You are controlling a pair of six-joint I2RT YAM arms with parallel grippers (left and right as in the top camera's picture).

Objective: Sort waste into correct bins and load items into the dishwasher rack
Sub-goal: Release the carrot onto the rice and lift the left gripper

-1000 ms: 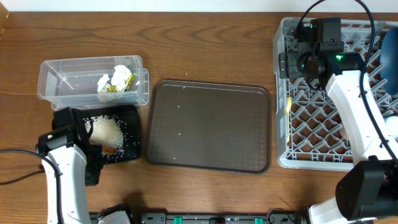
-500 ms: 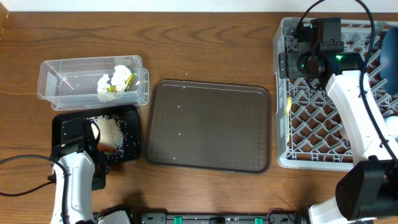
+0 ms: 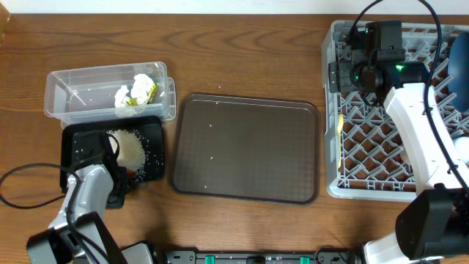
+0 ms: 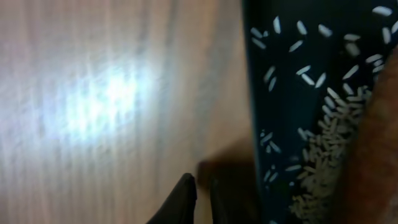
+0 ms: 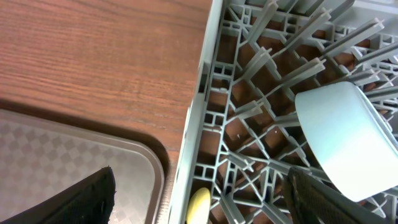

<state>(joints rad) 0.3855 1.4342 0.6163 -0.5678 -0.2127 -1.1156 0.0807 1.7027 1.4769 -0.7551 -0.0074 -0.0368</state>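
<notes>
Within rack (image 5: 208, 118), only right wrist shows cup (image 5: 345, 140).

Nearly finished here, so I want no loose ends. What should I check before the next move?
1. Crumpled white paper and yellow-green wrapper in clear plastic tub: ok.
2. Loose white rice in shallow black tray: ok.
3. Brown serving tray free of waste: not ok, several rice grains lie on it.
4. Pale yellow spoon inside grey lattice rack: ok.
5. Right claw open: ok.
6. Left claw state: nearly closed.
</notes>
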